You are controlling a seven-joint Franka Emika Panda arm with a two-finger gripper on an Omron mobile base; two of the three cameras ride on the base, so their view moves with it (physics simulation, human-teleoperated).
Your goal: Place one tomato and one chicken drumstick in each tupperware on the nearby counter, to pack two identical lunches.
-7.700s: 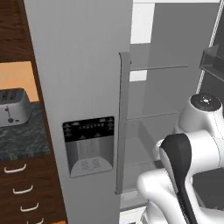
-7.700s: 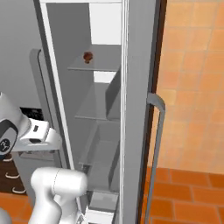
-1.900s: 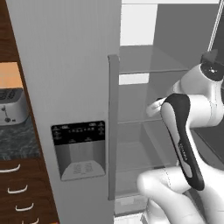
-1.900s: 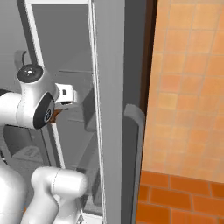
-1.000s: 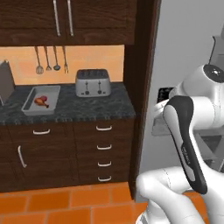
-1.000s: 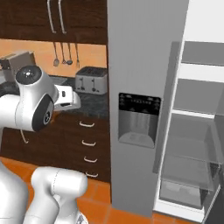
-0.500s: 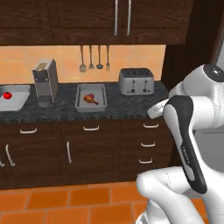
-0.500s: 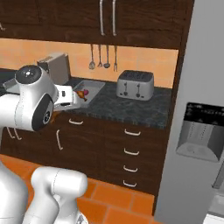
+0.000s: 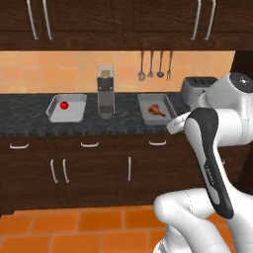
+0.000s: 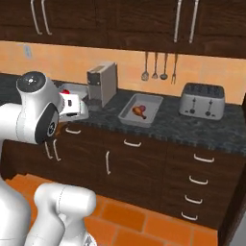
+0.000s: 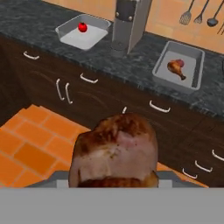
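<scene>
Close in the hand view, a browned chicken drumstick (image 11: 114, 148) hides the fingers of my gripper (image 11: 113, 176), which is shut on it out in front of the drawers. On the black counter (image 11: 35, 22) stand two grey tupperware trays. The left tupperware (image 11: 72, 37) (image 9: 74, 114) holds a red tomato (image 11: 82, 27) (image 9: 64, 105). The right tupperware (image 11: 194, 59) (image 9: 168, 105) holds another drumstick (image 11: 176, 69) (image 9: 155, 109), with a small red patch against its far side. My hand (image 10: 72, 104) hangs ahead of the left tray.
A tall coffee machine (image 9: 105, 91) stands between the two trays. A toaster (image 10: 202, 100) sits on the counter to the right, and utensils (image 10: 158, 65) hang on the orange wall. Dark drawers and doors (image 10: 144, 163) front the counter above an orange tile floor (image 11: 30, 144).
The base has moved, so the whole picture has slid from the open fridge to the counter; both trays now sit mid-view. The gripper still holds the drumstick.
</scene>
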